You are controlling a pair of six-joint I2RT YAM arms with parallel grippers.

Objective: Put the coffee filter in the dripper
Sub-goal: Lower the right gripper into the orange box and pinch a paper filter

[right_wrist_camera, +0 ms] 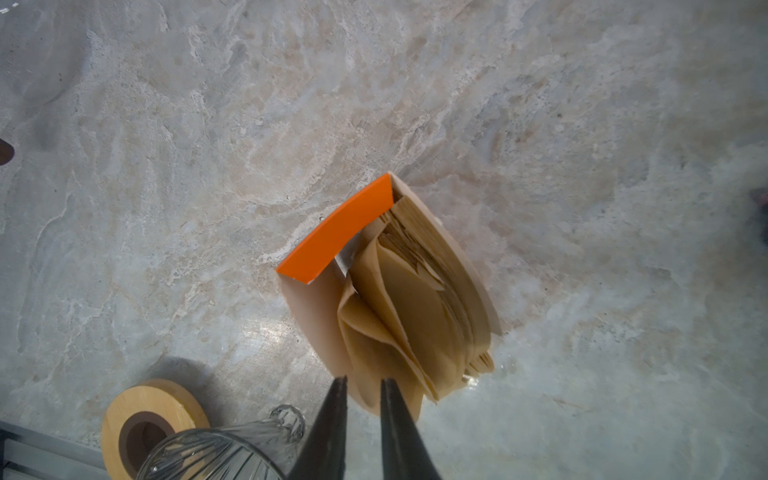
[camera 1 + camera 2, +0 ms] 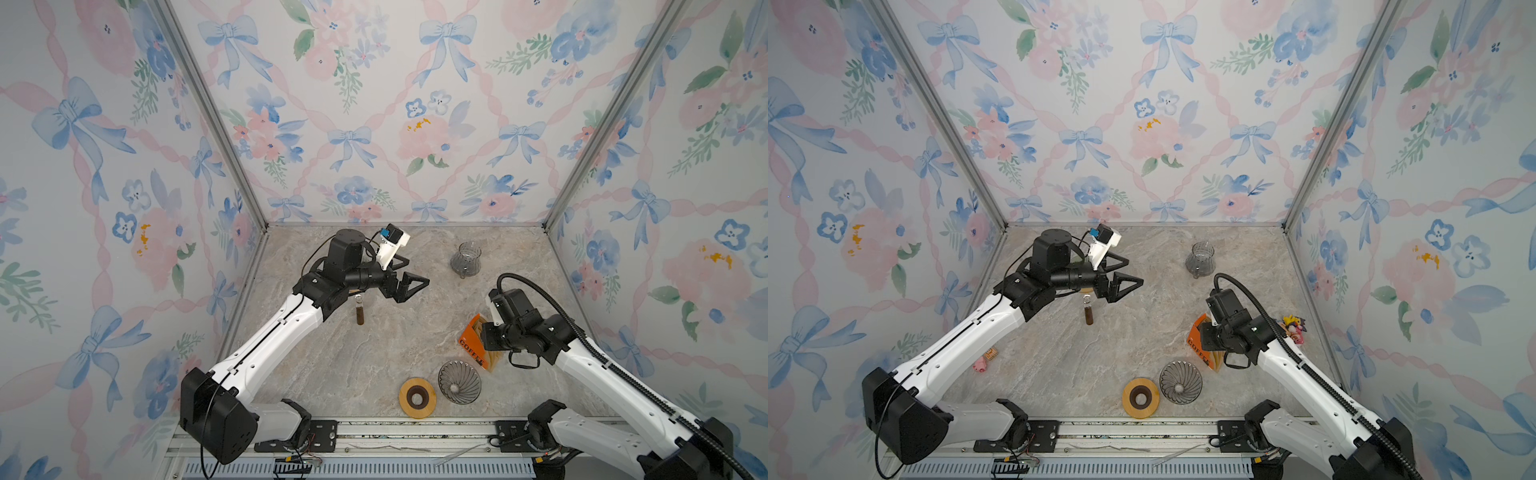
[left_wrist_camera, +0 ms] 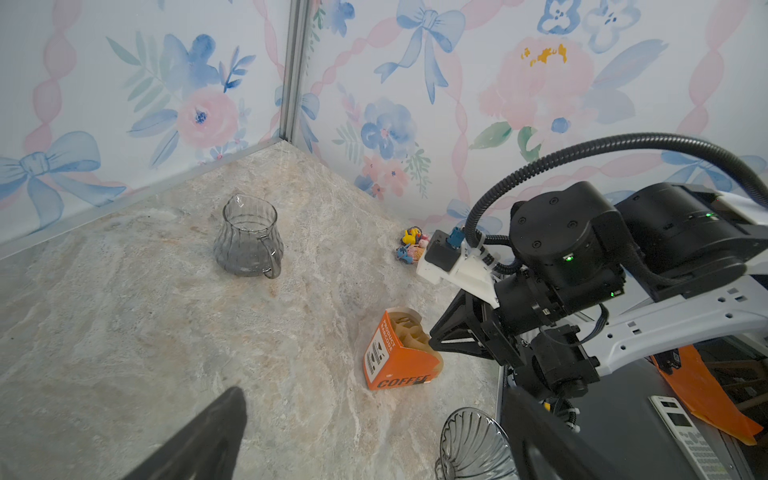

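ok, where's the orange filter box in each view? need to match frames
Top view: filter box right of centre, just behind the dripper.
Top view: filter box same spot, behind the dripper.
Left wrist: filter box between jug and dripper, COFFEE side showing.
Right wrist: filter box open, filters showing, at the right jaws' tips.
Shared landmark: the dripper, beside it in all four.

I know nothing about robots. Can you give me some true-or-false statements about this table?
The glass dripper already holds a filter. False: it is empty; the filters sit in the orange box.
The left hand is open and holds nothing. True.
The right hand is at the orange box. True.
The glass jug stands right beside the dripper. False: it stands far behind it; a wooden ring lies beside the dripper.
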